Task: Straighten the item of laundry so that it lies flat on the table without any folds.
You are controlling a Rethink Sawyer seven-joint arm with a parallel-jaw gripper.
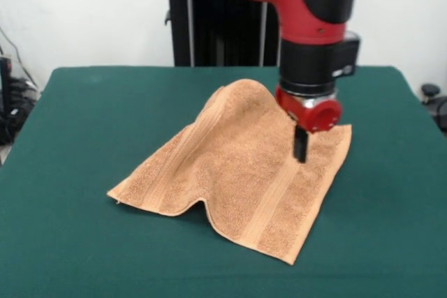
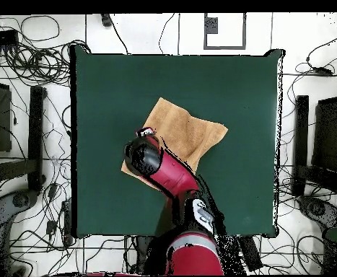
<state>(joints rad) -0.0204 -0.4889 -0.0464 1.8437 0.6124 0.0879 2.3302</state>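
Note:
The orange-tan towel (image 1: 237, 172) lies on the dark green table (image 1: 84, 137), near the centre. Its far side rises in a hump next to the arm, and its near edge is tucked under in a small notch. Flat woven bands run along two sides. My gripper (image 1: 300, 148) hangs just above the towel's right part, near its right edge. Its black fingers stand together as one narrow block and hold nothing. In the overhead view the towel (image 2: 189, 130) shows near the middle of the table (image 2: 113, 86). There the arm's wrist covers the gripper and the towel's lower left part.
The red and black arm (image 2: 164, 169) reaches in over the table from the robot's side. The black pedestal (image 1: 216, 26) stands behind the table's far edge. Cables and stands (image 2: 27, 65) lie on the floor around the table.

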